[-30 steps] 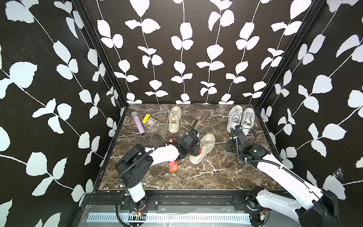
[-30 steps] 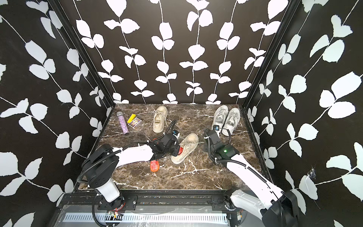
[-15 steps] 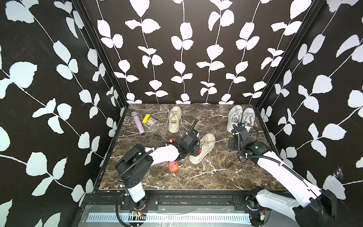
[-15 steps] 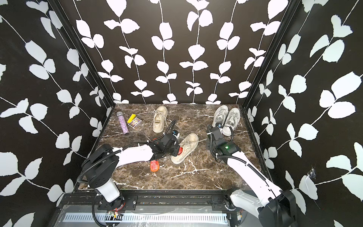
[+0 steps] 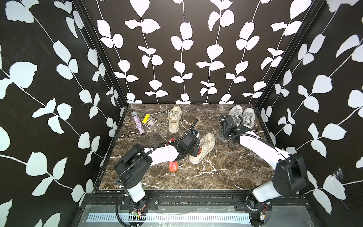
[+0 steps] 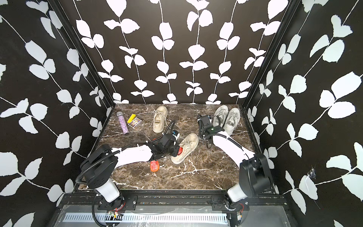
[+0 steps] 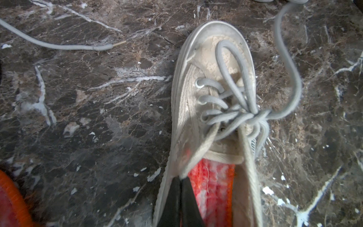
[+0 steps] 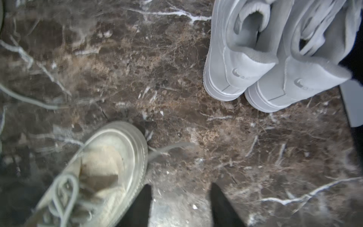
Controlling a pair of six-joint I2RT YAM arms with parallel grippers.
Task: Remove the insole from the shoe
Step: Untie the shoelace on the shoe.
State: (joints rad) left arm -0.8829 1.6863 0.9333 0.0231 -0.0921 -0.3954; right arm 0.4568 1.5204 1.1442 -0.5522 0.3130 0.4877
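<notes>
A beige lace-up shoe (image 5: 206, 145) (image 6: 187, 146) lies mid-table with its toe toward the back right. Its red-orange insole (image 7: 214, 182) shows in the heel opening (image 5: 199, 152). My left gripper (image 7: 179, 179) (image 5: 196, 152) is shut at the inner edge of the opening, and a thin red strip of the insole shows between its fingers. My right gripper (image 8: 180, 196) (image 5: 223, 135) hangs open over bare marble just right of the shoe's toe (image 8: 110, 157), holding nothing.
A loose orange insole (image 5: 173, 166) (image 7: 9, 200) lies in front of the left arm. A second beige shoe (image 5: 174, 121) sits at the back, a grey sneaker pair (image 5: 241, 118) (image 8: 275, 59) at the back right. A glitter tube (image 5: 138, 122), yellow block (image 5: 146, 118) and small box (image 5: 150, 122) sit back left.
My right gripper has opened and moved left toward the shoe's toe. The left gripper and the shoe have stayed put.
</notes>
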